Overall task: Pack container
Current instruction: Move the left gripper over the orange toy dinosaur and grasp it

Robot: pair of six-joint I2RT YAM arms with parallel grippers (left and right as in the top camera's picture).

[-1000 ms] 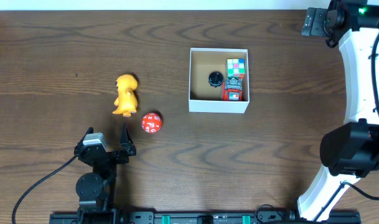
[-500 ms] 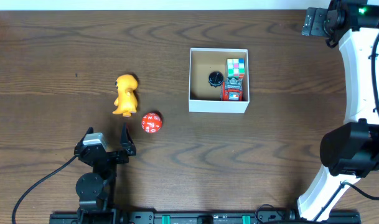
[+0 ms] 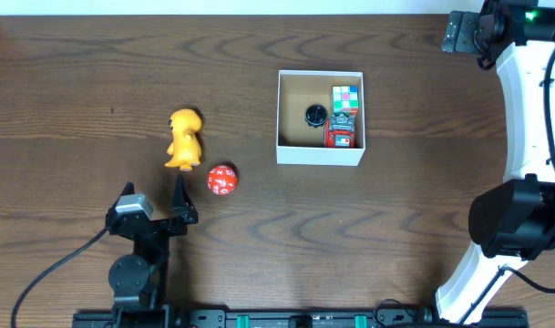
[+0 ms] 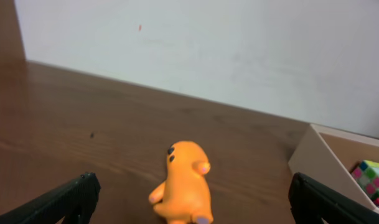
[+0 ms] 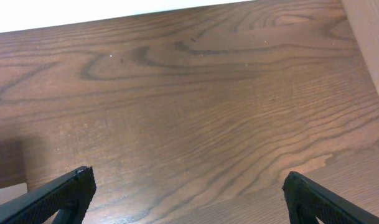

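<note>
Left of the container point(image 3: 320, 157), the left gripper point(image 3: 154, 199) gapes wide; a careless approach may send the red ball point(image 3: 221, 179) rolling.

The overhead camera looks straight down from high above on the whole dark brown wood-grain worktop point(image 3: 77, 73). The left wrist camera sits low at the near left, facing almost level toward the far wall. It is close to the orange plastic dinosaur figure point(image 4: 184, 182) and a corner of the square white-walled cardboard box point(image 4: 304, 158), both shared with overhead. The right wrist camera, at the far right corner, tilts down close onto wood grain, the right end effector point(image 5: 186, 190) framing its bottom corners.
</note>
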